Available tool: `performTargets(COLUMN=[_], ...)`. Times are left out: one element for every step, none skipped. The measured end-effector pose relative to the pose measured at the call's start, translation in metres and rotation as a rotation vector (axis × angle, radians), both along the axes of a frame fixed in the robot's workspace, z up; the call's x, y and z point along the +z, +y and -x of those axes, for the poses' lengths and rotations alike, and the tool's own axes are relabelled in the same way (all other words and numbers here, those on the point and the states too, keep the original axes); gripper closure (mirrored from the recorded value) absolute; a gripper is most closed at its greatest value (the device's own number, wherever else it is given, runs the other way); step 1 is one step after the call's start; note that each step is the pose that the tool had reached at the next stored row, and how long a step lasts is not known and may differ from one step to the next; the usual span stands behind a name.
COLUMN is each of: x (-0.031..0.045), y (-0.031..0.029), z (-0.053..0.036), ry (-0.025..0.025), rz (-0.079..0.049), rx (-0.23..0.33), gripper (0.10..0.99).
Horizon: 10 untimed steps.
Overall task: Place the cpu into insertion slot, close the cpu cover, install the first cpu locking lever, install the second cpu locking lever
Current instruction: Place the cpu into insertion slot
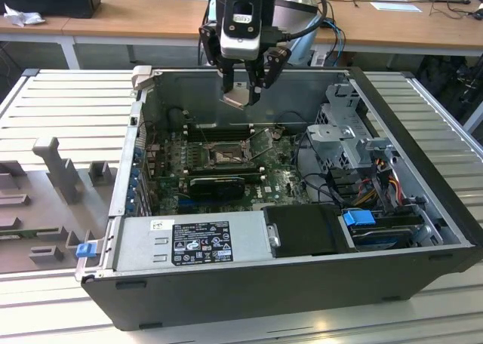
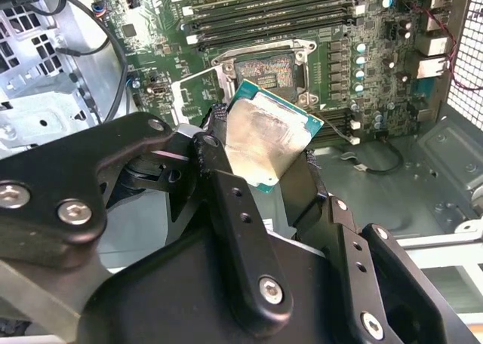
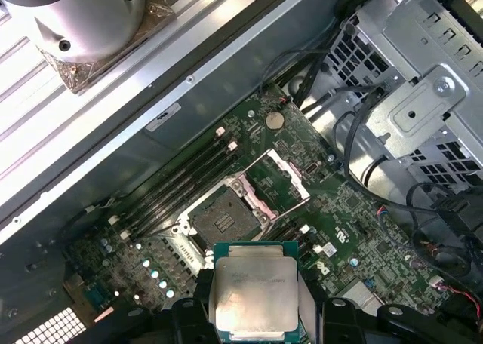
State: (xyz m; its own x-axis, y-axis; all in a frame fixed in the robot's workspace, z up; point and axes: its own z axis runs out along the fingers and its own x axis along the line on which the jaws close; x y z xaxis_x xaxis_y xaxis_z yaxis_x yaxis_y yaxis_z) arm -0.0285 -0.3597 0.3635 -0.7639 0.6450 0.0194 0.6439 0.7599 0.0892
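My gripper (image 1: 241,93) is shut on the cpu (image 1: 237,96), a flat square chip with a pale silver face, and holds it tilted in the air above the open computer case. In both wrist views the cpu (image 2: 264,140) (image 3: 253,290) sits between the black fingers (image 2: 219,170). Below it on the green board lies the insertion slot (image 1: 224,157) (image 2: 266,72) (image 3: 223,219), bare, with a dark centre. The cpu cover (image 1: 261,142) (image 3: 278,176) (image 2: 192,95) stands swung open beside the slot. The chip is well clear of the board.
Long black memory slots (image 1: 215,131) run beside the socket, and a black graphics card (image 1: 215,184) lies on its other side. A power supply (image 1: 192,242) fills the case front. A metal drive cage (image 1: 347,136) and cables crowd the exterior view's right. Grey fixtures (image 1: 53,170) lie on the table.
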Motion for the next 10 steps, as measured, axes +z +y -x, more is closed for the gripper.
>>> performTargets(x=[-0.0001, -0.0001, -0.0001, -0.0001, -0.0001, -0.0001, -0.0001, -0.0001, -0.0002, -0.0002], y=[0.0000, 0.0000, 0.0000, 0.0000, 0.0000, 0.0000, 0.0000, 0.0000, 0.0000, 0.0000], z=[0.0000, 0.0000, 0.0000, 0.0001, 0.0001, 0.0002, 0.0002, 0.0003, 0.0003, 0.0003], ry=[0.0000, 0.0000, 0.0000, 0.0000, 0.0000, 0.0000, 0.0000, 0.0000, 0.0000, -0.0001], rz=[0.000, 0.000, 0.000, 0.000, 0.000, 0.000, 0.000, 0.000, 0.000, 0.000], rx=[-0.003, -0.006, -0.009, -0.011, -0.015, -0.018, -0.021, -0.025, -0.030, -0.039], gripper=[0.561, 0.561, 0.561, 0.561, 0.561, 0.561, 0.561, 0.561, 0.561, 0.561])
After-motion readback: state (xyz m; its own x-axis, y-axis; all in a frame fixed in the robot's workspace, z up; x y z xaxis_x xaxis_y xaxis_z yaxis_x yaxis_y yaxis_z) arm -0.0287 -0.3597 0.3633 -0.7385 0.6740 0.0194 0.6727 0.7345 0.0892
